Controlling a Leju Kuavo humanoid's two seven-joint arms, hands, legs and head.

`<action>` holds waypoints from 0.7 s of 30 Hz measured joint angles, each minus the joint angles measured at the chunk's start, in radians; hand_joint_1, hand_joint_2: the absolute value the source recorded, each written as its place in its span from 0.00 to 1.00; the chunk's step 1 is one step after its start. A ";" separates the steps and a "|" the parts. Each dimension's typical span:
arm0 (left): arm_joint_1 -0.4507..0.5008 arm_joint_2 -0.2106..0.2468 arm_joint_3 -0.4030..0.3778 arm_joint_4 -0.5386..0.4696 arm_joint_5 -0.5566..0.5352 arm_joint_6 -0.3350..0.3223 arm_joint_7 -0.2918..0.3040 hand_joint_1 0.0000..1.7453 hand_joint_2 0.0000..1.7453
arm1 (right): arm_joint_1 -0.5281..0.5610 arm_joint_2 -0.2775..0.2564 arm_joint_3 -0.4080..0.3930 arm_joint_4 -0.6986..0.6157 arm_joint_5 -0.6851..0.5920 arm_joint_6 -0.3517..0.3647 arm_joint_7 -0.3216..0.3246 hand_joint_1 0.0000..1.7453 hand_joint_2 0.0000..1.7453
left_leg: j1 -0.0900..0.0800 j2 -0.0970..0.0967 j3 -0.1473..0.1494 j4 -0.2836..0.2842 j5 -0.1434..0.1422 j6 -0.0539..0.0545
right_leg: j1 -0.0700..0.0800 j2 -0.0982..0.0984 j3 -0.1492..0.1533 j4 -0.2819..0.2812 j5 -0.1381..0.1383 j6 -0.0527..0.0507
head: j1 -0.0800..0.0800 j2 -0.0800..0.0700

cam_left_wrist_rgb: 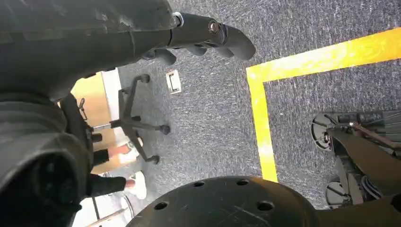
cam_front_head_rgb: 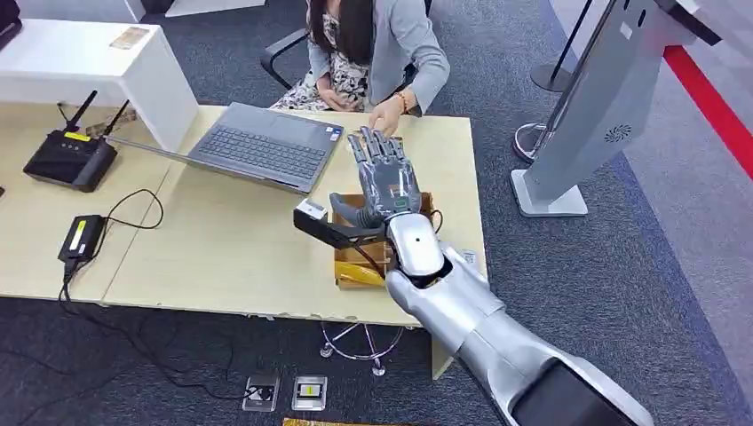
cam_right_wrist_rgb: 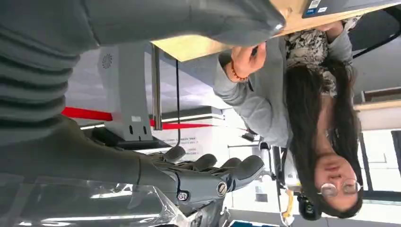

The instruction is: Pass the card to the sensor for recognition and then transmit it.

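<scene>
Silver and grey, the right hand [cam_front_head_rgb: 384, 173] is reaching out flat over the pale wooden table [cam_front_head_rgb: 231, 253], fingers spread and holding nothing, above a small brown box [cam_front_head_rgb: 360, 262] near the table's front edge. I cannot make out the card anywhere. A person [cam_front_head_rgb: 377, 44] is sitting across the table, one hand [cam_front_head_rgb: 387, 115] resting just beyond the robot's fingertips, beside an open laptop [cam_front_head_rgb: 257, 146]. The left hand [cam_left_wrist_rgb: 208, 38] is hanging over the carpet [cam_left_wrist_rgb: 213, 118], fingers open and holding nothing.
</scene>
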 joint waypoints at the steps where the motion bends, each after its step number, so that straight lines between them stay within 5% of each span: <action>1: 0.000 0.000 0.000 0.000 0.000 0.000 0.000 0.00 0.00 | 0.000 -0.002 0.000 0.000 -0.007 -0.002 -0.004 0.00 0.00 | 0.000 0.000 0.000 0.000 0.000 0.000 | 0.000 0.000 0.000 0.000 0.000 0.000 | 0.000 0.000; 5: 0.000 0.000 -0.001 0.000 0.005 -0.002 0.002 0.00 0.00 | 0.001 -0.015 -0.015 0.008 -0.072 -0.042 -0.015 0.00 0.00 | 0.000 0.000 0.000 0.000 0.000 0.000 | 0.000 0.000 -0.001 0.000 0.000 0.000 | 0.000 0.000; 9: 0.004 0.000 -0.001 0.000 0.023 -0.001 0.002 0.00 0.00 | 0.000 -0.082 -0.054 0.009 -0.027 -0.210 -0.027 0.00 0.00 | 0.000 0.000 0.001 0.000 0.000 0.000 | 0.000 -0.001 0.000 -0.001 0.000 0.000 | 0.000 0.000; 21: 0.010 -0.005 0.000 0.000 0.060 0.013 0.050 0.00 0.00 | 0.008 -0.343 -0.274 0.063 -0.217 -0.216 -0.113 0.00 0.00 | -0.001 -0.001 0.000 0.001 0.000 0.001 | -0.001 -0.001 0.000 -0.001 0.001 0.001 | 0.000 0.000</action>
